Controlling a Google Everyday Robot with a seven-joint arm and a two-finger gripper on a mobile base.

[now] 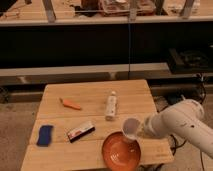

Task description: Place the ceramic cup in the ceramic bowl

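The ceramic cup (132,128) is a small pale tapered cup, tilted with its mouth toward the camera, held just above the far right rim of the ceramic bowl (120,152). The bowl is wide, shallow and orange-red, and sits at the table's front edge. My gripper (141,131) comes in from the right at the end of the white arm (177,122) and is right against the cup, which hides most of it.
On the wooden table (90,97) lie a white bottle (111,105) on its side, a small orange carrot-like thing (70,104), a blue sponge (44,135) and a dark flat packet (81,131). Shelving stands behind the table.
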